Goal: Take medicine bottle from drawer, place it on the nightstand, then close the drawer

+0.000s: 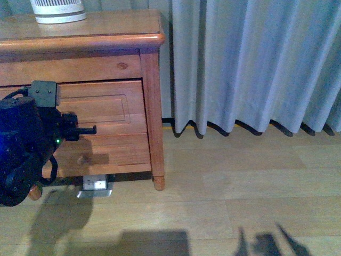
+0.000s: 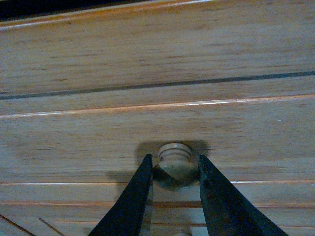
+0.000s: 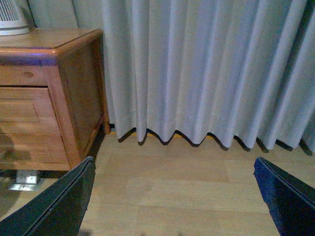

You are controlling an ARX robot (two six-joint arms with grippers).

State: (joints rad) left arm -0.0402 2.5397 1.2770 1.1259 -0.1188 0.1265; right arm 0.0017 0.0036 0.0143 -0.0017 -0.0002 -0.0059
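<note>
My left gripper straddles the knob of the drawer, lower centre of its wrist view; clamped or not, I can't tell. The drawer looks shut and the medicine bottle is nowhere visible, so I judge every step is left. Meanwhile my right gripper gapes open.

The nightstand stands at the left, with the curtain hanging to its right and behind it. A ribbed device sits on the nightstand's top, toward the back. A small metal box lies on the floor under the nightstand. In front of the nightstand's drawer, the left pincer straddles the knob, perhaps touching it. The right pincer hangs over the floor to the nightstand's right.
</note>
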